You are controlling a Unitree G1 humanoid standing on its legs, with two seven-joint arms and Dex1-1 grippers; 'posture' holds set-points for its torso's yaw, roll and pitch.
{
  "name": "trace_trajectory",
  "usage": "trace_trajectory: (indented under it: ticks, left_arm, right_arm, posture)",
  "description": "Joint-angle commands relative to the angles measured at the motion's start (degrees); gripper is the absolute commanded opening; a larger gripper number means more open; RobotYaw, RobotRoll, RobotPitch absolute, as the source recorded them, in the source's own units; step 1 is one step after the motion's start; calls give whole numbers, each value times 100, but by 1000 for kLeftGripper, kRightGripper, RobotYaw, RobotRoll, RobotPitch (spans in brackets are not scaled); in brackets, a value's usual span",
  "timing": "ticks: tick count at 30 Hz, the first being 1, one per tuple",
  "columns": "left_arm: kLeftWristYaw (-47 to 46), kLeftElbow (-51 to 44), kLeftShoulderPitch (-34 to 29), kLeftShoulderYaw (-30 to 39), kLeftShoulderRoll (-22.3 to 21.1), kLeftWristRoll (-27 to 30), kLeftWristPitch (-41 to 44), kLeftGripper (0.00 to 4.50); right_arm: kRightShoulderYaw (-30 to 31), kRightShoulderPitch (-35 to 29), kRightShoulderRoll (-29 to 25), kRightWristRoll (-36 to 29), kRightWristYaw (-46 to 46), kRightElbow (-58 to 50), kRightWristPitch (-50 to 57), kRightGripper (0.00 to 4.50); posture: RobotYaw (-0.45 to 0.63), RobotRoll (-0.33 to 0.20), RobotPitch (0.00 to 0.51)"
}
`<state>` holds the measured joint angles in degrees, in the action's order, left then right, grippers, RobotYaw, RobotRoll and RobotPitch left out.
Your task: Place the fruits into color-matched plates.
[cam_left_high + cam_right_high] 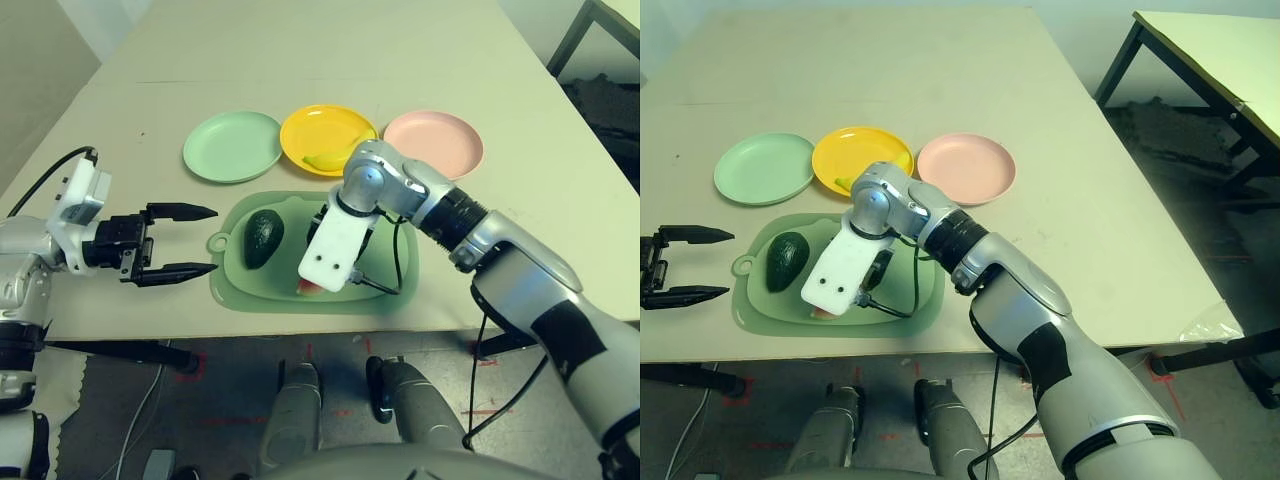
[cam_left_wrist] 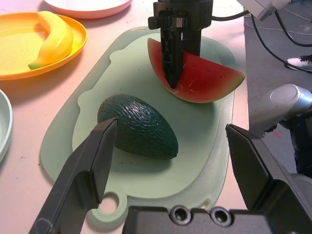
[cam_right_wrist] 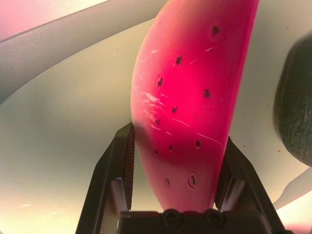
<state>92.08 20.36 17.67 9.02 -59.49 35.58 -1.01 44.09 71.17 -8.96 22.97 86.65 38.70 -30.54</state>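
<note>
Between the right tool's [image 3: 175, 161] fingers sat the watermelon wedge [image 2: 197, 75], clamped on both flat faces and low over the green cutting board [image 2: 146, 180]. Risk: the slick wedge could slip if lifted fast. Avocado [image 1: 263, 238] lay just beside that tool, liable to be knocked. Left tool [image 1: 185, 241] hovered open, well clear. Banana [image 2: 51, 36] was in the yellow plate [image 1: 300, 130]; beyond, the pink plate [image 1: 440, 140] waited on the table [image 1: 350, 50].

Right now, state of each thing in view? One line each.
banana: lying in the yellow plate.
avocado: on the cutting board, ungrasped.
watermelon wedge: on the board, between the right gripper fingers.
mint green plate: empty.
pale pink plate: empty.
left gripper: open, empty, beside the board.
</note>
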Motion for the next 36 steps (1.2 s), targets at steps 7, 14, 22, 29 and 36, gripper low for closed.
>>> trace_trajectory:
  ticks: [7,14,22,29,36]
  left_arm:
    - [42,126,-21,48,50,-71,-115,4500]
    - [-70,-76,-43,166,178,-113,174,4500]
    - [-979,-555,24,224,416,-323,558,4500]
    - [-1172,-869,12,317,389,-296,831,4500]
    - [-1385,-815,84,380,420,-504,721,4500]
  right_arm:
    - [29,61,-15,69,8,155,-14,2142]
    - [-286,571,-278,-77,-33,682,-148,2142]
    - [-527,1351,-653,252,-753,2040,-309,2142]
    - [-416,1774,-937,871,-1711,3101,-373,2142]
    - [-409,1792,-1120,1428,-2523,3620,-28,2142]
  posture:
    - [81,0,201]
    - [64,0,197]
    - [53,0,194]
    - [50,0,195]
    - [49,0,202]
